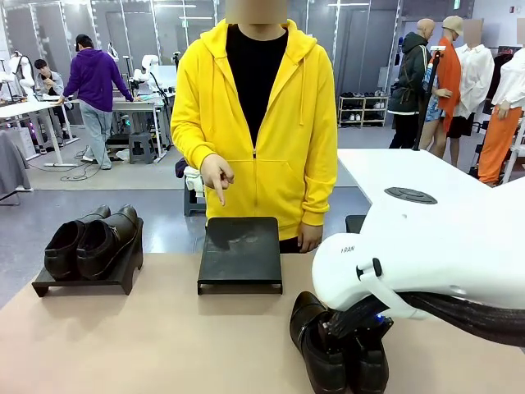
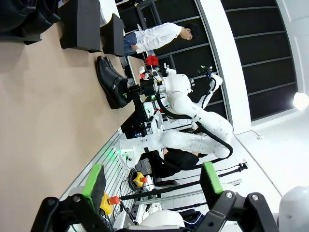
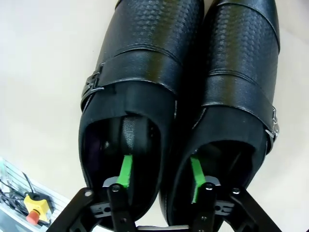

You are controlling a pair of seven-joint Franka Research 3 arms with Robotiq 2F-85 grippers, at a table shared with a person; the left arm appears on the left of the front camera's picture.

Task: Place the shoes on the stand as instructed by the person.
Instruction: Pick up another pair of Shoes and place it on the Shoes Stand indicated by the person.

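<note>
straddling the touching inner walls of the strap shoes (image 1: 316, 349) with the half-spread fingers (image 3: 125, 169) of the right gripper (image 3: 160, 162), just near-right of the empty stand (image 1: 240, 246), grip perhaps not firm, holding the left gripper (image 2: 152, 169) wide and empty.

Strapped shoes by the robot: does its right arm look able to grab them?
Probably yes: the right end effector has one finger down inside each of the strapped shoes, with their adjoining sides between its fingers and nothing blocking.
</note>
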